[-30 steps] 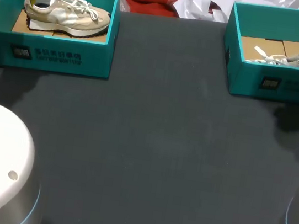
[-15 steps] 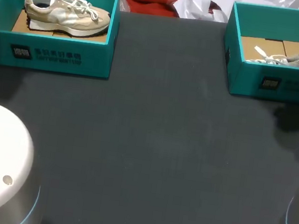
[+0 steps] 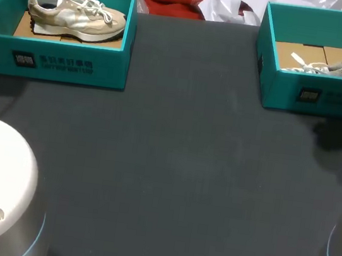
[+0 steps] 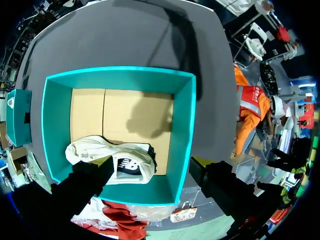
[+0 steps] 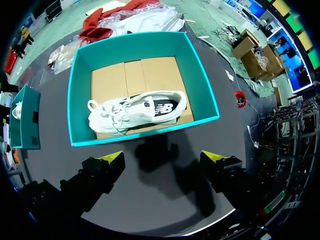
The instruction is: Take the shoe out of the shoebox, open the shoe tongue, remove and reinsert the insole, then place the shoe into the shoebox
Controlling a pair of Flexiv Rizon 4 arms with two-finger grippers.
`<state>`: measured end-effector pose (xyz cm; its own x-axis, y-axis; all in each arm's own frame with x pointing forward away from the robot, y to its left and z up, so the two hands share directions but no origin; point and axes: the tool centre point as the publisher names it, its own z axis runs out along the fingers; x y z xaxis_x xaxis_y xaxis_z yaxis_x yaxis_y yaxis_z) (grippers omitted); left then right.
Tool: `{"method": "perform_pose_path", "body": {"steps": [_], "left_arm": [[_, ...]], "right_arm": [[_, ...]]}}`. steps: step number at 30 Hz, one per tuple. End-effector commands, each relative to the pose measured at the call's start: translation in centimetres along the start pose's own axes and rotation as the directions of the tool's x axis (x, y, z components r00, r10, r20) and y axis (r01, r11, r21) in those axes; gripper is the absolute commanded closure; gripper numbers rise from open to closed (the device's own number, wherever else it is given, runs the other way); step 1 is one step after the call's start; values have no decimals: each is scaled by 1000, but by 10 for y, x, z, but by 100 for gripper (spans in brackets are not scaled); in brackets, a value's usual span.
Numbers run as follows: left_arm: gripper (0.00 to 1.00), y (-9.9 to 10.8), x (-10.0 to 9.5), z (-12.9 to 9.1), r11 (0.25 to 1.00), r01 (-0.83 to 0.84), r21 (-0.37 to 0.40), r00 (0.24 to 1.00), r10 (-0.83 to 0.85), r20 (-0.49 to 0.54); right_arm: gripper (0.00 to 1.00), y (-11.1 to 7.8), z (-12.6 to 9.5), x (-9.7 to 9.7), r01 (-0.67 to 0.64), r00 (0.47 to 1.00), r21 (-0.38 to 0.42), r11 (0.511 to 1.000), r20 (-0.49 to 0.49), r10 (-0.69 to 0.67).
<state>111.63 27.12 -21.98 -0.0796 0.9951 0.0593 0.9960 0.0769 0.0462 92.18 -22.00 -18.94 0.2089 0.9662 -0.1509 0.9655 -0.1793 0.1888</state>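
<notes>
Hovering over its teal shoebox [image 4: 183, 135], the left gripper [image 4: 152, 160] gapes, grasping nothing; it should centre across the beige shoe [image 4: 95, 149] at midfoot before clamping. The right gripper [image 5: 162, 155] hangs released too.

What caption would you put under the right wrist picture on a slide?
Open right pincer hovers over the table; ahead, a teal shoebox holds a white sneaker on cardboard.

Dk grey matte table [image 3: 178, 167]
</notes>
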Motion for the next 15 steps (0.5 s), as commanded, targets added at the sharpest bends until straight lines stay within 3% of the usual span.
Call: {"method": "perform_pose_path", "body": {"steps": [1,9,15], "left_arm": [[0,31,5,12,998,6,58,1000,-7,10],[0,31,5,12,998,6,58,1000,-7,10],[0,48,-7,38,998,-42,53,999,42,9]], "right_arm": [[0,-1,0,0,0,1000,-2,1000,0,0],[0,-1,0,0,0,1000,-2,1000,0,0],[0,-1,0,0,0,1000,-2,1000,0,0]]}}
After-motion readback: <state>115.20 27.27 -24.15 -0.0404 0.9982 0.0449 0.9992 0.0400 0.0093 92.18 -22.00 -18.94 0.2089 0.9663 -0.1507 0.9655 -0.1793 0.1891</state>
